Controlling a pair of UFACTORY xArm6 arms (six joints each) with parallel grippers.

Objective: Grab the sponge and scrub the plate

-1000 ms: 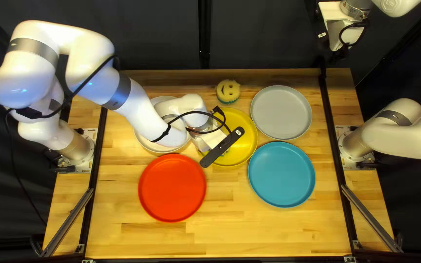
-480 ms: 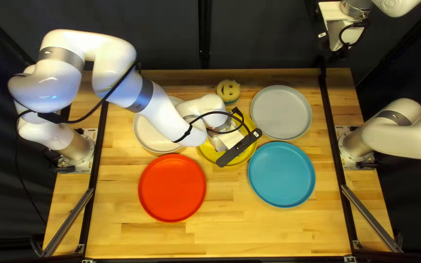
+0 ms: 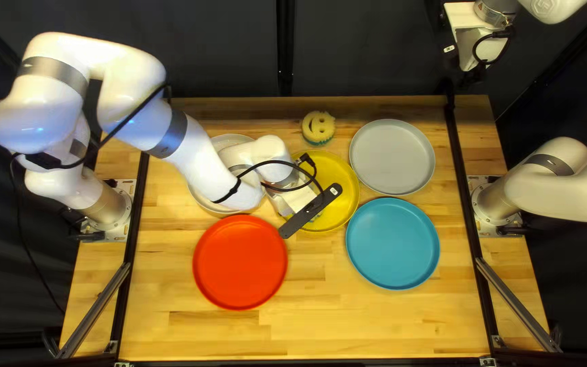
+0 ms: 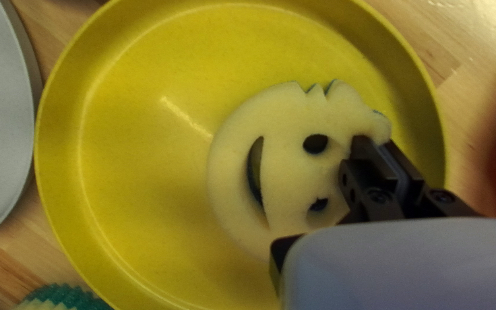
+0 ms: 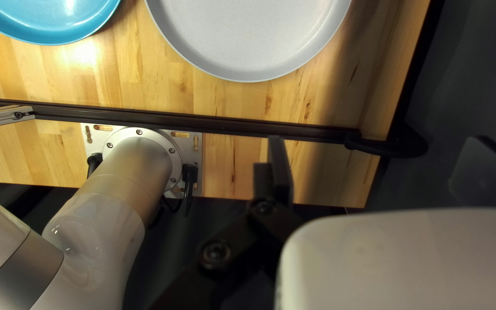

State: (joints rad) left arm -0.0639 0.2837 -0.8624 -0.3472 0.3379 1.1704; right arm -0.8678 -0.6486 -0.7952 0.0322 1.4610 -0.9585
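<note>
In the top left view my left gripper (image 3: 298, 198) reaches down over the yellow plate (image 3: 345, 192), its fingertips hidden. In the left wrist view the left gripper (image 4: 383, 154) is shut on the edge of a pale yellow smiley sponge (image 4: 287, 129), near its notched side. The sponge lies over the inner face of the yellow plate (image 4: 150, 149). My right gripper (image 3: 471, 73) is beyond the table's far edge in the top left view. The right wrist view shows the right gripper (image 5: 379, 166) open, its fingers wide apart with nothing held.
Another smiley sponge (image 3: 318, 127) stands behind the yellow plate. A grey plate (image 3: 392, 156) and a blue plate (image 3: 393, 243) lie right of it. A red plate (image 3: 240, 261) is nearer the front; a white plate (image 3: 202, 198) lies partly under my left arm.
Over the yellow plate, my left gripper first went right, then came back left, close to where it was a second ago. The right arm and the plates look unmoved.
</note>
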